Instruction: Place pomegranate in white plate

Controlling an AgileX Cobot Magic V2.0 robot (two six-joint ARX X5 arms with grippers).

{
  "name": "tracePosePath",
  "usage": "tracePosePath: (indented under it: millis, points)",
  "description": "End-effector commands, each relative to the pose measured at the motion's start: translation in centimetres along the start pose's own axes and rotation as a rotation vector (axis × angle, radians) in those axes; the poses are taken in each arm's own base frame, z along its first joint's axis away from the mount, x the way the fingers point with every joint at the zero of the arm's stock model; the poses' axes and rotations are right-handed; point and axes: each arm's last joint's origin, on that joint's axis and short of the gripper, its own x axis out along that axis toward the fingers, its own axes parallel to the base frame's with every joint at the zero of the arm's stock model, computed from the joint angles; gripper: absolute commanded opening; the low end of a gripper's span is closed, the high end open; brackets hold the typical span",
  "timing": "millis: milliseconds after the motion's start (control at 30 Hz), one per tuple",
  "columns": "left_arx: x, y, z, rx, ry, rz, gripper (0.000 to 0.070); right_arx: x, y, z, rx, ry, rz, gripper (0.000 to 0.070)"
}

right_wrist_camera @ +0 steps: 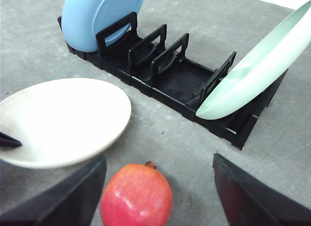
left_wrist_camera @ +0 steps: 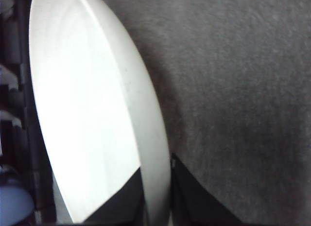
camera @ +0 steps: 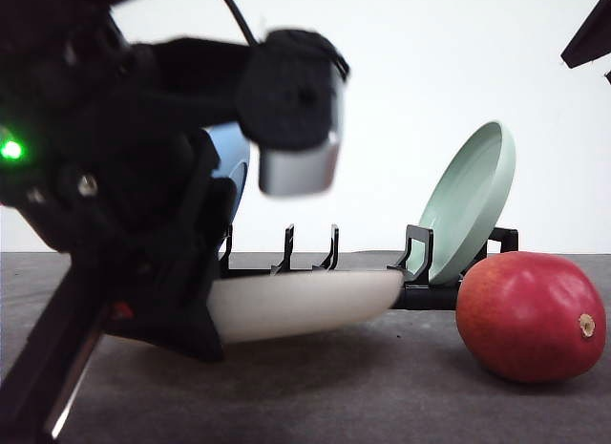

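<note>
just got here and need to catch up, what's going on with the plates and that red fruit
The left gripper is shut on the rim of the white plate, holding it low over the grey table in front of the black rack. The pomegranate sits on the table beside the plate, not in it yet. The right gripper hangs open well above the fruit, off to its side. A blue plate and a pale green plate stand in the rack.

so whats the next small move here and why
Probably the left end effector should lower the white plate flat onto the table: its fingers pinch the rim, and in the front view the plate sits tilted in front of the rack. The right end effector is open well above the pomegranate and off to its side, so its grasp could follow once the plate rests.
</note>
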Motion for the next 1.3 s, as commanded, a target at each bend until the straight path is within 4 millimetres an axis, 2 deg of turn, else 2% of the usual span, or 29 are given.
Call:
tracePosePath:
  millis: [0,367,500,633,767,800,867,1033,1267]
  points:
    - [0.0,-0.2,0.7,0.040,-0.016,-0.002,0.0010,-0.2,0.1,0.6,0.002,-0.022,0.001,0.0444]
    - [-1.0,-0.8,2.1,0.052,-0.090,-0.001,0.0044,-0.2,0.1,0.6,0.002,-0.023,0.000,0.0444]
    - [-1.3,-1.1,2.4,0.059,-0.106,-0.002,0.0164,-0.2,0.1,0.6,0.002,-0.023,0.000,0.0444]
    - [-1.5,-1.0,2.6,0.037,-0.106,-0.006,0.0221,-0.2,0.1,0.6,0.002,-0.023,0.000,0.0444]
    - [-1.9,-0.4,2.7,-0.085,-0.084,-0.021,0.0375,-0.2,0.1,0.6,0.002,-0.023,0.001,0.0444]
    - [-2.0,-0.1,2.7,-0.123,-0.075,-0.025,0.0386,-0.2,0.1,0.6,0.002,-0.023,0.000,0.0444]
    - [-2.4,0.5,2.7,-0.210,-0.061,-0.042,0.0394,-0.2,0.1,0.6,0.003,-0.023,0.000,0.0444]
    - [-3.8,2.5,1.9,-0.440,-0.097,-0.211,0.0395,-0.2,0.1,0.6,0.002,-0.022,0.000,0.0444]
    - [-5.6,6.0,-1.7,-0.757,-0.157,-0.404,0.0397,-0.2,0.1,0.6,0.002,-0.022,0.000,0.0444]
